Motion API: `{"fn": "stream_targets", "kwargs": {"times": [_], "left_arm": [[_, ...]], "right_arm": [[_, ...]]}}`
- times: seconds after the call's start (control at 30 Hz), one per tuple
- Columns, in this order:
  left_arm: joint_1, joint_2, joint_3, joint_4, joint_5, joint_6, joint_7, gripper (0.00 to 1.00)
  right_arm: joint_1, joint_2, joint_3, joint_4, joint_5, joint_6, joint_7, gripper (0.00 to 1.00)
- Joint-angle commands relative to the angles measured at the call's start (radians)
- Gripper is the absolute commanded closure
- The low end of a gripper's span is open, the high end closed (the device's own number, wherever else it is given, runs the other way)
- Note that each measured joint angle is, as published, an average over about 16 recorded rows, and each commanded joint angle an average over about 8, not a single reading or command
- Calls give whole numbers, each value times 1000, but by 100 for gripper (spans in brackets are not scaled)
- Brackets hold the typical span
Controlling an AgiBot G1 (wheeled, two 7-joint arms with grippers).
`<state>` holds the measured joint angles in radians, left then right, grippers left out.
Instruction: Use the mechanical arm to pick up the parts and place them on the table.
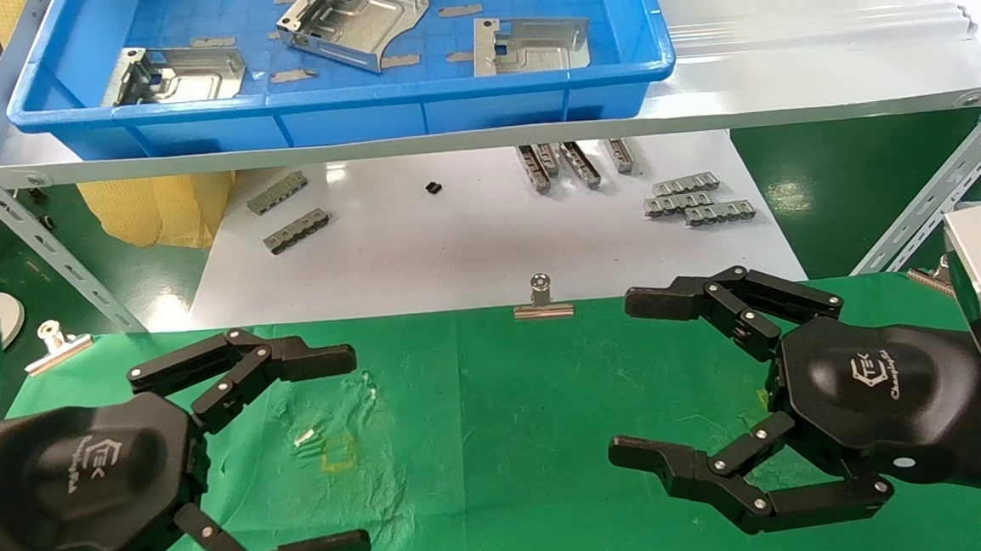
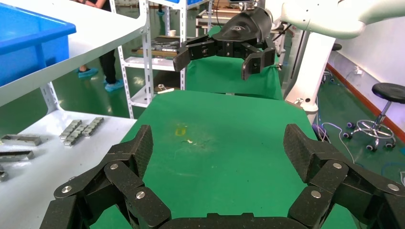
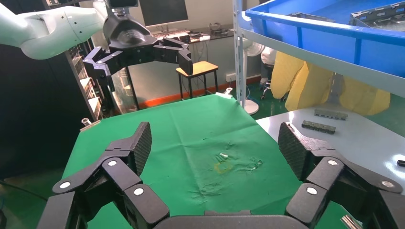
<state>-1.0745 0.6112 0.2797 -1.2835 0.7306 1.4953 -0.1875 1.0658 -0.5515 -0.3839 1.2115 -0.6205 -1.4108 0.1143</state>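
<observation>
Hovering over green table (image 1: 501, 445), both grippers empty. Left gripper (image 1: 352, 450) fingers spread wide; right gripper (image 1: 633, 377) fingers likewise apart. Three metal parts (image 1: 356, 20) lie in blue bin (image 1: 343, 93) on white shelf (image 1: 825, 42), well apart from both arms; none on cloth yet. Yellow square mark (image 1: 337, 453) bare between grippers. Step, by my reading: pre-reach, nothing picked. Next move calls for raising one arm over bin rim, lining fingers across plate edge, closing firmly on thin, slippery metal.
</observation>
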Motion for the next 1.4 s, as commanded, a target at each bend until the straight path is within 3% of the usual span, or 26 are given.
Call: {"fn": "stream_targets", "kwargs": {"times": [0.03,1.1,1.27,1.4], "left_arm": [[0,0,0,0,0,0,0,0],[-4,0,-1,-2,1,0,0,0],[-63,3,2,-8,28,-11,-8,0],[-192,31,15,22,83,-27,-31,0]], "right_arm": [[0,0,0,0,0,0,0,100],[0,0,0,0,0,0,0,100],[0,0,0,0,0,0,0,100],[0,0,0,0,0,0,0,100]]}}
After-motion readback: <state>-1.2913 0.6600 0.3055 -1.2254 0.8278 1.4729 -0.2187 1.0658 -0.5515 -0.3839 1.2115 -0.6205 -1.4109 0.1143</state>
